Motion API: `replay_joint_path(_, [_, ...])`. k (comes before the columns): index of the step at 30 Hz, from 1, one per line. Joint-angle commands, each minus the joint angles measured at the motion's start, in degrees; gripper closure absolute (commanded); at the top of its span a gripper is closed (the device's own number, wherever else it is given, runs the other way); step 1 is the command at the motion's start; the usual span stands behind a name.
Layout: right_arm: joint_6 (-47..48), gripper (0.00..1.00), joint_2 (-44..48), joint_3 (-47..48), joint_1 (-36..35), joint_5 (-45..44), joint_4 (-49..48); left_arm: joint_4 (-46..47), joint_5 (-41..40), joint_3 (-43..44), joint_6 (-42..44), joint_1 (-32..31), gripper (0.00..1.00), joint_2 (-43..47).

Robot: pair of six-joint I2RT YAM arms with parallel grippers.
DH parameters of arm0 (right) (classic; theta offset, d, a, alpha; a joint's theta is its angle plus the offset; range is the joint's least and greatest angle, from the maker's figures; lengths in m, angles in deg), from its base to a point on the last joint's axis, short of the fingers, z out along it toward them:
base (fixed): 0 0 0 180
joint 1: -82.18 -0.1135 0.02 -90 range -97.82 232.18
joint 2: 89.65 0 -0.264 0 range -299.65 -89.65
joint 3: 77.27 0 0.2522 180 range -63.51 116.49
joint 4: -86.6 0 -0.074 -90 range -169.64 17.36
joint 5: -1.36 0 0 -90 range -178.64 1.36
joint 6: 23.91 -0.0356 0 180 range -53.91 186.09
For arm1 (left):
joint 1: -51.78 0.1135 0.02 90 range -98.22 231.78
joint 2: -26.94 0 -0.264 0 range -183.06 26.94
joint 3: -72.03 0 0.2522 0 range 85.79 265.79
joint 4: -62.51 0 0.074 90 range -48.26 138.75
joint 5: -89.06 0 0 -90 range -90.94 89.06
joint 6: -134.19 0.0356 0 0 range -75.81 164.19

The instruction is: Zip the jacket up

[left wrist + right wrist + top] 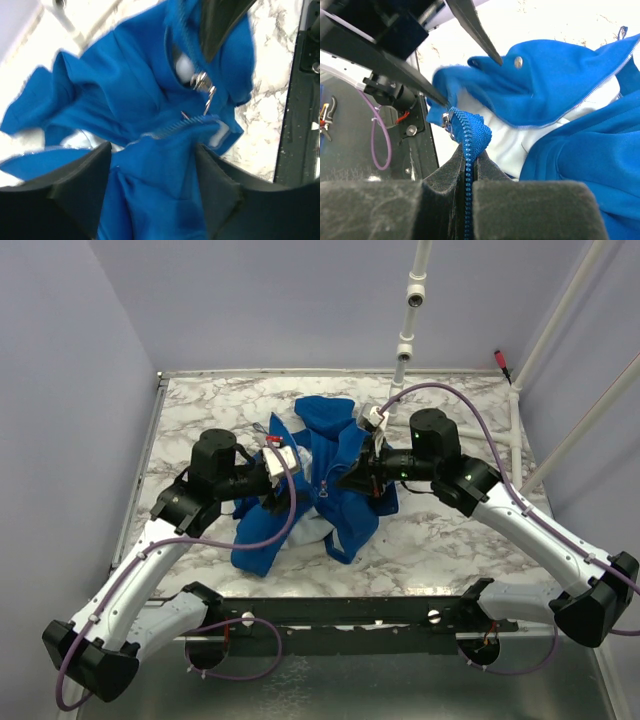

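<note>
**Right gripper pinches the zipper edge; left gripper stands open over the cloth**

The right gripper [469,161] is pressed together on the jacket [560,95]. Its two pads [395,210] meet, with a strip of blue zipper teeth [468,145] clamped in the seam between them. Just past its tips the strip rises in a bunch to the metal slider [446,118]. Beyond that lies the pale lining [505,142]. It is bordered on the far side by a folded blue flap carrying a round silver snap [518,61].

The left gripper [152,150] has its fingers [75,190] well apart. Blue cloth lies in the gap between them, and the pictures do not show either finger pressing on it. Just ahead of its tips a row of teeth crosses the fabric. A little further on hangs the silver pull tab [207,97]. Beyond the tab, one dark finger of the right gripper comes down onto the cloth.

In the right wrist view, one left finger tip ends right at the slider. Whether it touches the slider cannot be told. The other tip points at the flap near the snap.

From above, the left gripper [300,472] and right gripper [352,480] face each other tip to tip, close together, over the middle of the jacket [330,425]. The garment lies crumpled around and beneath them on the marble table [200,410].
</note>
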State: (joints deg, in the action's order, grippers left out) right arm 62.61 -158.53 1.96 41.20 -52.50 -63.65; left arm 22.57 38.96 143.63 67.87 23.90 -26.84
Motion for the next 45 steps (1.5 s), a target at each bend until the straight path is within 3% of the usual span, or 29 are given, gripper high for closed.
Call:
replay_joint_path(1, [2.95,0.99,1.55,1.20,-0.54,-3.29,3.71,-2.22,-8.94,-6.20,5.48,-0.18,0.20,0.14])
replay_joint_path(3, [2.91,0.99,1.33,1.80,-0.54,-3.34,4.65,-2.15,-6.33,-5.66,4.51,-0.17,0.04,-0.28])
replay_joint_path(4, [2.91,0.99,1.16,2.04,-0.58,-3.41,5.08,-2.01,-3.72,-4.87,4.07,-0.22,0.01,-0.63])
replay_joint_path(10, [5.06,0.99,0.28,2.86,-0.56,-2.93,5.28,4.08,7.08,2.40,-6.77,-0.25,0.01,-6.06])
replay_joint_path(12, [5.14,0.99,0.08,3.07,-0.53,-2.76,5.07,8.63,10.45,3.25,-12.93,-0.25,0.06,-7.56])
replay_joint_path(15, [5.14,0.99,-0.17,3.40,-0.52,-2.65,4.61,14.83,14.88,3.84,-22.87,-0.33,0.24,-10.09])
replay_joint_path(18, [5.16,0.99,-0.48,3.74,-0.60,-2.84,4.30,17.71,18.34,4.28,-27.54,-0.88,0.36,-12.34])
replay_joint_path(28, [5.33,0.99,-1.15,4.38,-0.56,-3.14,3.76,19.15,20.94,3.85,-28.11,-1.75,0.42,-12.23])
replay_joint_path(32, [5.50,0.99,-1.51,4.96,-0.55,-3.01,4.08,19.29,18.22,3.50,-27.25,-1.74,0.71,-11.96])
replay_joint_path(36, [5.52,0.99,-1.30,5.45,-0.60,-3.21,4.43,19.33,17.20,2.89,-26.77,-1.74,0.76,-11.74])
replay_joint_path(41, [5.69,0.99,-0.19,4.61,-0.60,-3.88,5.19,19.26,15.83,4.32,-26.51,-1.58,1.00,-11.36])
replay_joint_path(45, [5.68,0.99,0.81,3.23,-0.59,-4.05,5.37,19.35,15.81,6.18,-27.15,-1.30,1.00,-11.19])
